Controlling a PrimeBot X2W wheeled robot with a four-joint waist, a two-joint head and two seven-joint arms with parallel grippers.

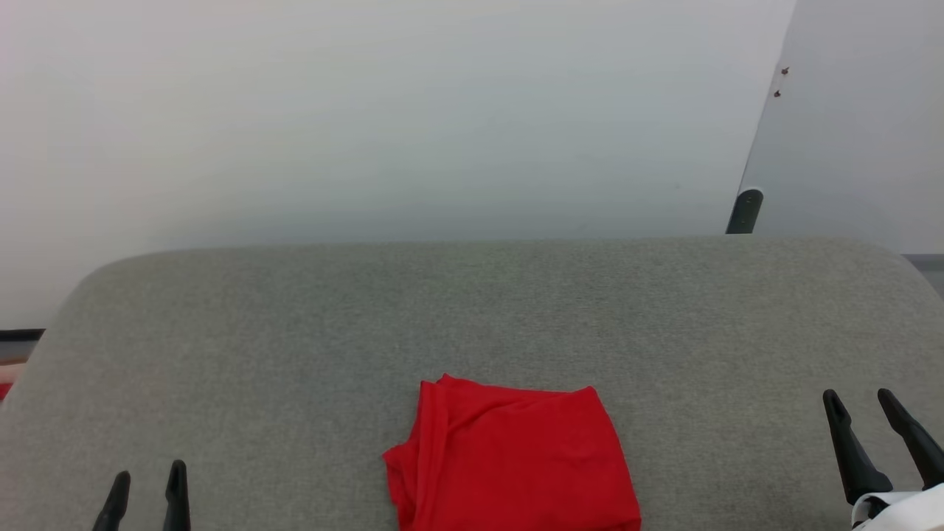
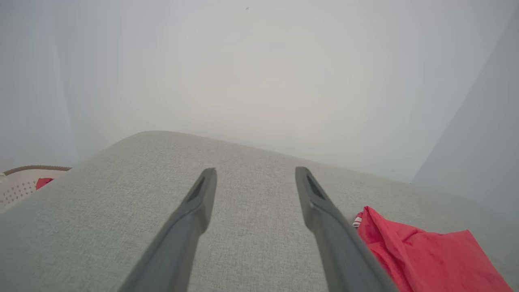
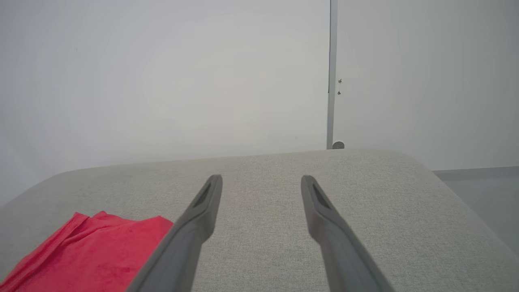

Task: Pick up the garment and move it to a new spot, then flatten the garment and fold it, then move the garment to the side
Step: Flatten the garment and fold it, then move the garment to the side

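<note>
Left pincer spread wide, right pincer likewise, folded garment between

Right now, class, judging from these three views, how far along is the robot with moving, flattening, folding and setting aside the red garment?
Done, it seems: the garment lies folded into a compact red rectangle on the grey cushion. In hand: nothing; the left pincer and right pincer are open, apart from it on either side. Left, probably: moving it aside, since it sits roughly midway between them.
</note>
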